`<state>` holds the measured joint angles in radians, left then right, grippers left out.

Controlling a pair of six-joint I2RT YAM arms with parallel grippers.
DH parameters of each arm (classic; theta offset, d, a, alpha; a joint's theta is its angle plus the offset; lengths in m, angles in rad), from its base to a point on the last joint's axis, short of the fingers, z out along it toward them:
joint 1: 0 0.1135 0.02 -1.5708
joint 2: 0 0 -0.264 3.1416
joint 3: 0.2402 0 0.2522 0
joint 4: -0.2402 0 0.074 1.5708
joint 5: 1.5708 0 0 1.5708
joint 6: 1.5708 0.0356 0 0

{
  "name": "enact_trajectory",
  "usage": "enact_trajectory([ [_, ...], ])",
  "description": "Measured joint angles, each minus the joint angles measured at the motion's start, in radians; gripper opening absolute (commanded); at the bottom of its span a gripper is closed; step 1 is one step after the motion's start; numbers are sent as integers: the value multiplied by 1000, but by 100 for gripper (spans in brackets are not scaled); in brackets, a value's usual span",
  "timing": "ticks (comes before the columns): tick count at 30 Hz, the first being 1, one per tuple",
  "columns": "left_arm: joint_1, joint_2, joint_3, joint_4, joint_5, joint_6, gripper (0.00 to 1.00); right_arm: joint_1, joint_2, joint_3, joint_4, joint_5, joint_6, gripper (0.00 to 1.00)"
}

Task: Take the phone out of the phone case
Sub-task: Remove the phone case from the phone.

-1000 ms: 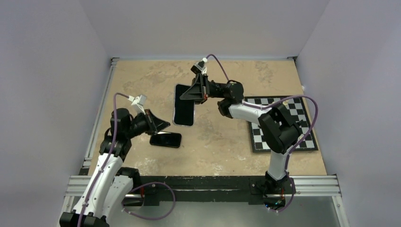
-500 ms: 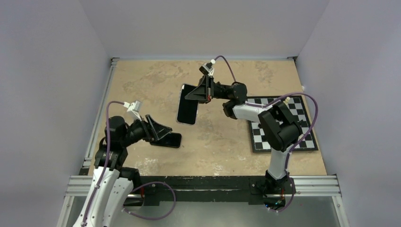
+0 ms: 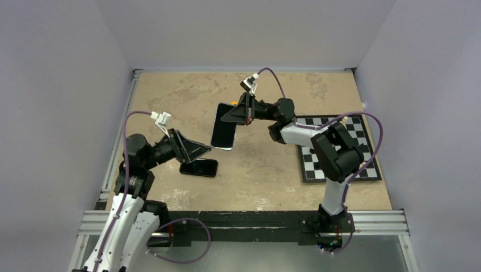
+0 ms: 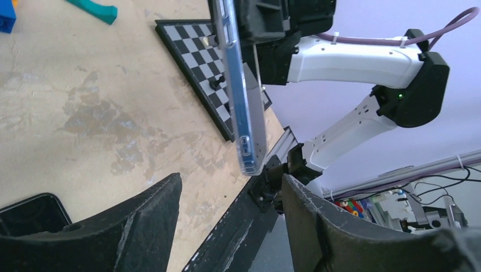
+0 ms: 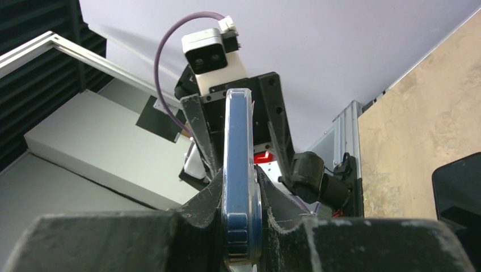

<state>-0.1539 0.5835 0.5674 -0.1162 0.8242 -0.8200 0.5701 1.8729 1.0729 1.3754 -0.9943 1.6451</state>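
The right tool is clamped on the phone case, pinching one long edge and holding it up in the air, well clear of the worktop. From its own wrist view the case is seen edge-on, a clear bluish rim squeezed between the two black fingers, with no gap either side. From above the case looks dark inside its pale rim, and it hangs tilted, its lower end pointing toward the near edge of the worktop.

The left tool has its fingers spread wide and grips nothing. It hangs well above the phone, not touching it as far as I can see. The phone lies flat on the worktop, dark glass up, near the left arm and well apart from the raised case. In the left wrist view only a corner of the phone shows beside one finger, with the case upright beyond the gap. A checkered mat lies to the right.
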Motion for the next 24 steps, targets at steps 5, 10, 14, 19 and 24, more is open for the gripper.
enact_trajectory([
  [5,-7,34,33,60,11,-16,51,0,-13,0,-36,0,-28,0],
  [10,-15,83,54,93,13,-19,40,0,-25,0,-55,1,-44,0],
  [14,-40,122,62,100,15,-18,36,0,-32,0,-76,1,-58,0],
  [19,-51,131,64,95,26,-1,17,0,-50,0,-134,1,-97,0],
  [24,-51,156,65,103,66,1,4,-2,-64,0,-146,-17,-125,0],
])
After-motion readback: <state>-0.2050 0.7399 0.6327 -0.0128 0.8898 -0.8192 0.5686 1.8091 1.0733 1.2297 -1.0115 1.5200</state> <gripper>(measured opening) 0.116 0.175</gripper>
